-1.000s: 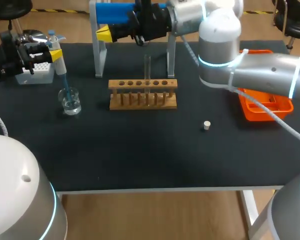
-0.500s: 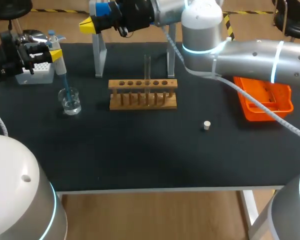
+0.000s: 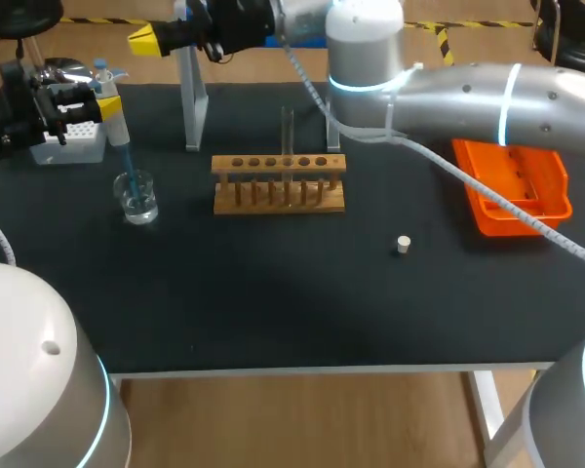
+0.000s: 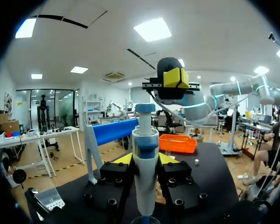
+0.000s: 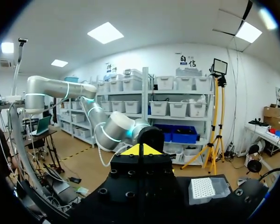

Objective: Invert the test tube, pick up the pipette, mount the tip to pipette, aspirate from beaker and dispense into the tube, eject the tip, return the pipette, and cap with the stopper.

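Left gripper [image 4: 144, 161] clamped on pipette [image 4: 145, 135], tip down in beaker [image 3: 136, 195]. Right gripper [image 5: 140, 150]: tips pressed together, empty, high past the table's far edge, nearing my left arm. Tube [image 3: 288, 132] upright in rack [image 3: 278, 183]; stopper [image 3: 403, 244] loose on the table, well apart.

Risk: if the right arm sweeps further it could clip the pipette, jolting the tip and toppling the beaker.

Versus a second ago: right gripper has swung leftward past the stand [image 3: 190, 107]; left side unchanged.

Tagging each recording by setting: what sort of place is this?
Likely a lab bench set up for robot chemistry: a wooden test tube rack, a beaker, and a pipette in the left gripper.
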Controlling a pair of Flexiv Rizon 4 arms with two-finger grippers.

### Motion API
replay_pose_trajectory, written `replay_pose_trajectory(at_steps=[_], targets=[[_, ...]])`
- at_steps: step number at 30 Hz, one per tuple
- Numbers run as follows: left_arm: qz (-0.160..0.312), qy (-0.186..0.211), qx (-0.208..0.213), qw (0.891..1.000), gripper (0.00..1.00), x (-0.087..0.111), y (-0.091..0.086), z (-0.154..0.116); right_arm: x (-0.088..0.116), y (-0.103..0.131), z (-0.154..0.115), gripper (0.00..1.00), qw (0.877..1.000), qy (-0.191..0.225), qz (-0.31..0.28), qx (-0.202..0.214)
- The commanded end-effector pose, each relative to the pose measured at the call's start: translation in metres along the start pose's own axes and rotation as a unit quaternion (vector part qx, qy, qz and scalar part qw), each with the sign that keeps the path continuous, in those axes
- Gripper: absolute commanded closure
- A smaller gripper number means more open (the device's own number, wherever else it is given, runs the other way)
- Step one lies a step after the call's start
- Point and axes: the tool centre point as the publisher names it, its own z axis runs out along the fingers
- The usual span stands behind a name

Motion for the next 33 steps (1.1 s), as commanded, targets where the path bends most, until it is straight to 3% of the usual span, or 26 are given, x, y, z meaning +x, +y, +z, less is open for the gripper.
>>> replay_pose_trajectory(at_steps=[1,15,33], targets=[[0.001,-0.001,0.000,1.000,1.00,0.001,0.000,-0.001,-0.010,0.000,0.008,1.00,1.000,0.023,0.000,0.002],[0.001,-0.001,0.000,1.000,1.00,0.001,0.000,-0.001,-0.014,-0.002,0.027,1.00,1.000,0.026,0.011,-0.006],[0.001,-0.001,0.000,1.000,1.00,0.001,0.000,-0.001,-0.034,-0.011,0.047,1.00,1.000,0.028,0.001,-0.012]])
